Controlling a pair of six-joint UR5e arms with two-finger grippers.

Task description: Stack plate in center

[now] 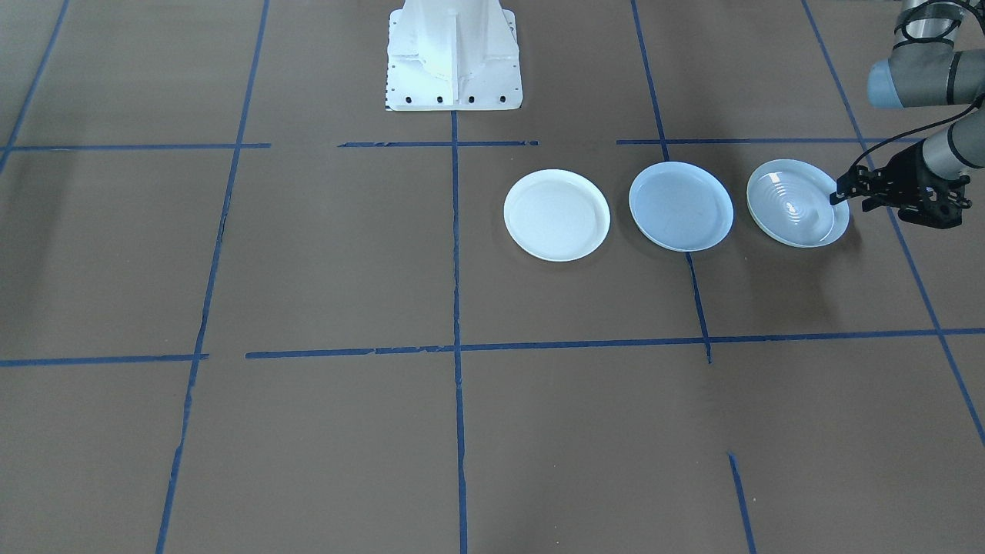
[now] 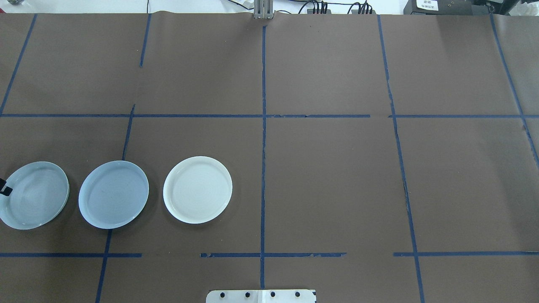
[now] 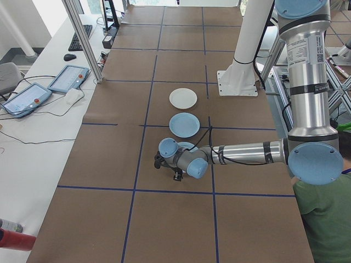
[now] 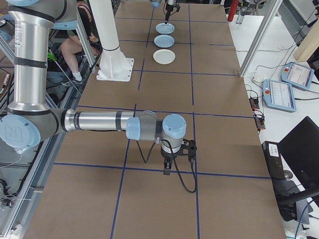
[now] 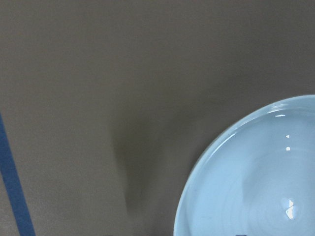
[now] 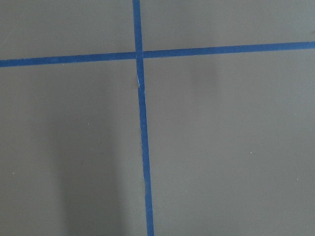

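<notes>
Three plates lie in a row. The center, a matte pale-blue plate (image 1: 681, 206) (image 2: 113, 194), sits between a white plate (image 1: 556, 215) (image 2: 198, 189) and a glossy ringed pale-blue plate (image 1: 796, 202) (image 2: 36, 195) (image 5: 256, 182). My left gripper (image 1: 840, 198) (image 2: 4, 187) is at the glossy plate's outer rim, with one fingertip over the rim. I cannot tell whether it is closed on the rim. My right gripper (image 4: 167, 168) hangs fingers-down over bare table, far from the plates. It shows only in the exterior right view, so I cannot tell its state.
Brown table cover with a blue tape grid (image 2: 263, 126). The white robot base (image 1: 454, 58) stands behind the plates. A seated person (image 3: 323, 219) is at the robot's side. Tablets and cables (image 3: 33, 93) lie on a side bench.
</notes>
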